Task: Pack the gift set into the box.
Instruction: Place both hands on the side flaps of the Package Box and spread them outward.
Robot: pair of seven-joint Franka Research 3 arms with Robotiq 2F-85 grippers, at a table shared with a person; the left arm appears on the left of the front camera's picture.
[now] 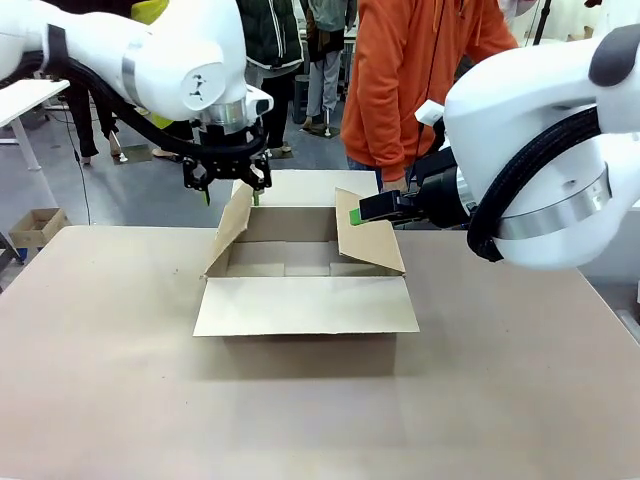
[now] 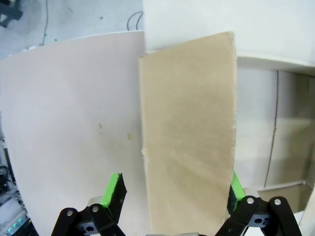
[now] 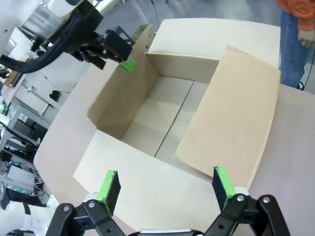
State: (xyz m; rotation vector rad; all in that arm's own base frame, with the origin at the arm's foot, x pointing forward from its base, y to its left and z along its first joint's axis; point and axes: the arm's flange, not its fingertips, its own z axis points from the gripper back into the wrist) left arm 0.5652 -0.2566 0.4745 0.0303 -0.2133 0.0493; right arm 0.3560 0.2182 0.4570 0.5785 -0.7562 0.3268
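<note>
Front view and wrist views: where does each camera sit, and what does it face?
Front: between the arms, facing the person across the table; left gripper and right gripper show.
Left wrist: behind the left gripper, looking down on a raised flap.
Right wrist: behind the right gripper, looking into the box.
Shared: front and right wrist both show the left gripper.

Tan table (image 1: pixel 100 400) at six o'clock. A person (image 1: pixel 420 80) in an orange top stands at one o'clock; a small floor carton (image 1: pixel 35 226) sits at nine.
</note>
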